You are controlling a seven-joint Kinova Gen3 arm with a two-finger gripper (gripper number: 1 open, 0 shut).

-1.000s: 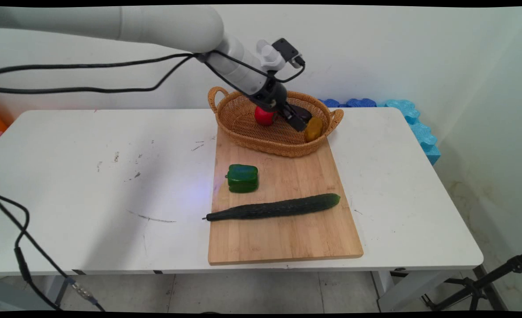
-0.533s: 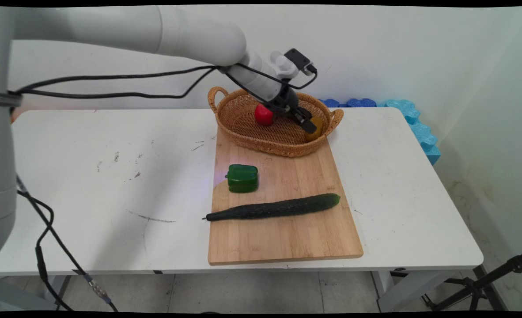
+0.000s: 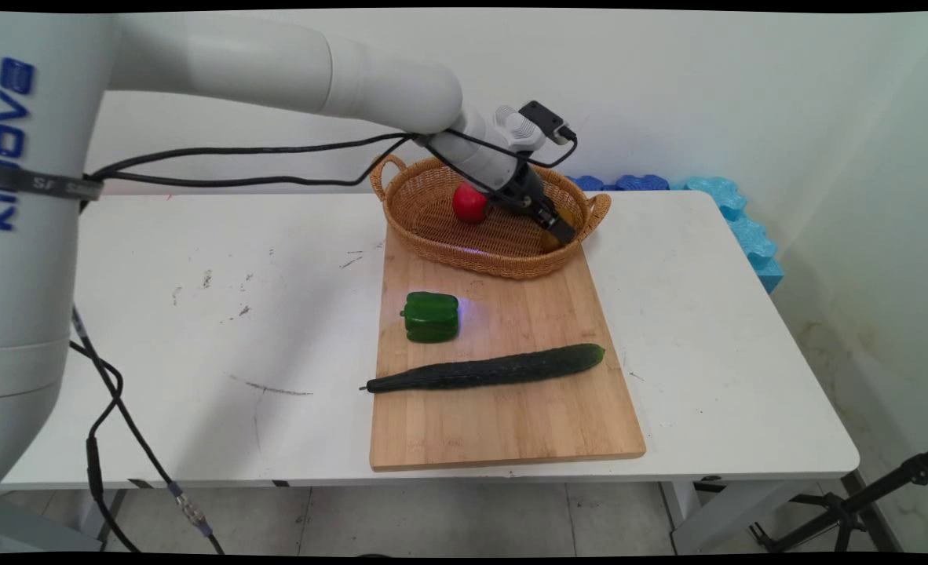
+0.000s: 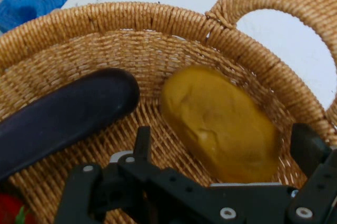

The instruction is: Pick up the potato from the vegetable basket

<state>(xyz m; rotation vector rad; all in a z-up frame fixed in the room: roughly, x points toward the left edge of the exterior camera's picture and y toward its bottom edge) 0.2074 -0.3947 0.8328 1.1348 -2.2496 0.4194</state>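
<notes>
Since a second ago: the arm has reached further along the basket, and the jaws have gone from beside the tomato down to the potato at the basket's end nearest the bench's right edge.

Item 1, basket: wicker, two handles, standing towards the far edge of the bench, its near side resting on the far end of the cutting board. We count three things inside: the red tomato, the yellow-brown potato, and a dark elongated thing just beside the potato, which we cannot name for certain.

Item 2, cutting board: wooden, running from the basket to the bench's near edge. It carries a green pepper and, nearer us, a long cucumber lying crosswise. Both are well apart from the arm.

Item 3, jaws: spread wide, one finger on either side of the potato, which lies between them against the basket's wall. We judge that nothing is gripped; whether either finger touches the potato, we cannot tell.

Item 4, blue foam: beyond the bench's far right corner.
</notes>
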